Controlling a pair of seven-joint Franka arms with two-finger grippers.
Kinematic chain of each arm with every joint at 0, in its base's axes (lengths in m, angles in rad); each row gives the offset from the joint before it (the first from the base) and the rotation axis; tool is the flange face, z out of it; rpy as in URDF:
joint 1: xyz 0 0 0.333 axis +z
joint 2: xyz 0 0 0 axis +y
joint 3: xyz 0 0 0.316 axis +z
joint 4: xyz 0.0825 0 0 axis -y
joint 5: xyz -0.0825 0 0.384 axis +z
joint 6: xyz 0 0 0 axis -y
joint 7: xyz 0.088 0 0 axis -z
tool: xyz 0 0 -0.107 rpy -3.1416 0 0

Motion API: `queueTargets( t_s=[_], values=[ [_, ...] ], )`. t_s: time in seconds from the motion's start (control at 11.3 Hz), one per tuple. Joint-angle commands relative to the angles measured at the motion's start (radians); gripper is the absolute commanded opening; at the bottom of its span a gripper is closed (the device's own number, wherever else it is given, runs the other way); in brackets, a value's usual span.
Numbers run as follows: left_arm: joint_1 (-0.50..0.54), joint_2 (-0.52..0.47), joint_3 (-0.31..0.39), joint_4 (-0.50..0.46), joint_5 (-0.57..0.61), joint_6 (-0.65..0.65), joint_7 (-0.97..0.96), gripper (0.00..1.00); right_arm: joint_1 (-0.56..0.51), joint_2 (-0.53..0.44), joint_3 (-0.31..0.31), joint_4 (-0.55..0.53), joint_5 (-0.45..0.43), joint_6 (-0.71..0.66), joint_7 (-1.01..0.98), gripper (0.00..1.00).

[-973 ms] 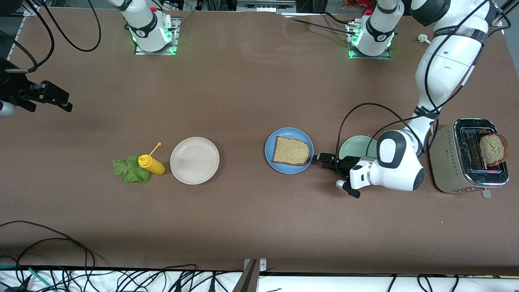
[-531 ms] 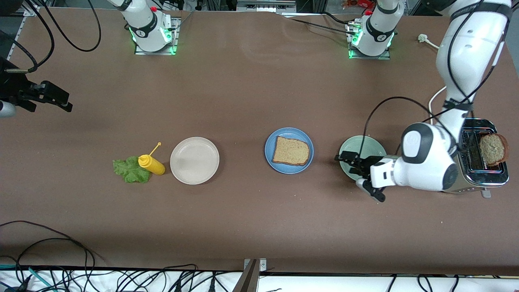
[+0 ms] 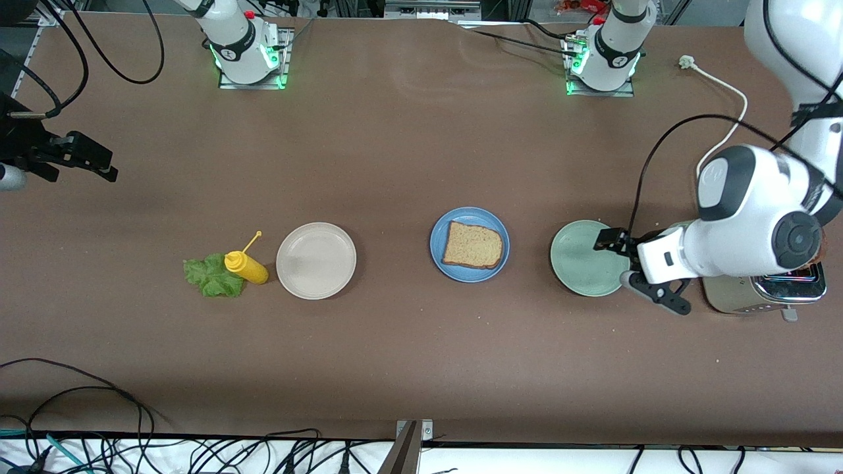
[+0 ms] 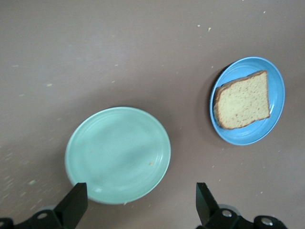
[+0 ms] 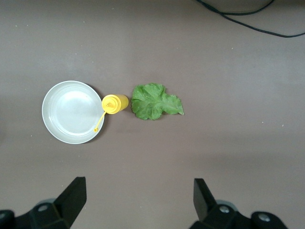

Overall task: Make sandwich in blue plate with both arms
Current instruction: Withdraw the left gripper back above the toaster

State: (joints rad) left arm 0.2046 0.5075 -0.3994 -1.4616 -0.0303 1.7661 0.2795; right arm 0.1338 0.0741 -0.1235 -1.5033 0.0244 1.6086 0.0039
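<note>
No readable writing is showing on any item. The right tool (image 3: 99, 168) is waiting, fingers apart, over bare counter (image 3: 395, 151) at the right arm's end. 1 bread slice (image 3: 473, 245) is lying in the blue plate (image 3: 440, 230). The left tool (image 3: 616, 260) is hovering, fingers apart, over the pale green plate (image 3: 579, 266), well apart from the blue plate.

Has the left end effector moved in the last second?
Yes. The left end effector has pulled away from the blue plate, across the green plate, toward the toaster.
</note>
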Motion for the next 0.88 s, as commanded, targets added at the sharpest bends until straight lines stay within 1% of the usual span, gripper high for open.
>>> queueTargets(
  t_s=[0.0, 0.18, 0.35, 0.44, 0.53, 0.62, 0.71, 0.8],
  values=[
    [0.018, -0.165, 0.004, -0.022, 0.082, -0.069, -0.074, 1.0, -0.002, 0.003, -0.002, 0.018, 0.015, -0.019, -0.002, 1.0],
    [0.018, -0.268, 0.002, -0.022, 0.101, -0.12, -0.147, 1.0, -0.002, 0.003, -0.002, 0.018, 0.015, -0.018, -0.005, 1.0],
    [0.015, -0.317, 0.007, -0.017, 0.101, -0.134, -0.206, 1.0, -0.002, 0.003, -0.002, 0.018, 0.015, -0.018, -0.002, 1.0],
    [-0.034, -0.351, 0.069, -0.025, 0.101, -0.131, -0.21, 1.0, -0.002, 0.003, -0.002, 0.018, 0.015, -0.018, -0.005, 1.0],
    [-0.121, -0.362, 0.179, -0.025, 0.087, -0.131, -0.218, 1.0, -0.002, 0.003, -0.002, 0.018, 0.015, -0.018, -0.002, 1.0],
    [-0.146, -0.378, 0.229, -0.032, 0.081, -0.132, -0.215, 1.0, -0.002, 0.003, -0.002, 0.018, 0.015, -0.018, -0.002, 1.0],
    [-0.158, -0.391, 0.237, -0.045, 0.084, -0.131, -0.22, 1.0, -0.002, 0.003, -0.002, 0.018, 0.015, -0.018, -0.002, 1.0],
    [-0.181, -0.436, 0.261, -0.099, 0.092, -0.117, -0.224, 1.0, -0.002, 0.003, -0.002, 0.018, 0.015, -0.016, -0.002, 1.0]
  ],
)
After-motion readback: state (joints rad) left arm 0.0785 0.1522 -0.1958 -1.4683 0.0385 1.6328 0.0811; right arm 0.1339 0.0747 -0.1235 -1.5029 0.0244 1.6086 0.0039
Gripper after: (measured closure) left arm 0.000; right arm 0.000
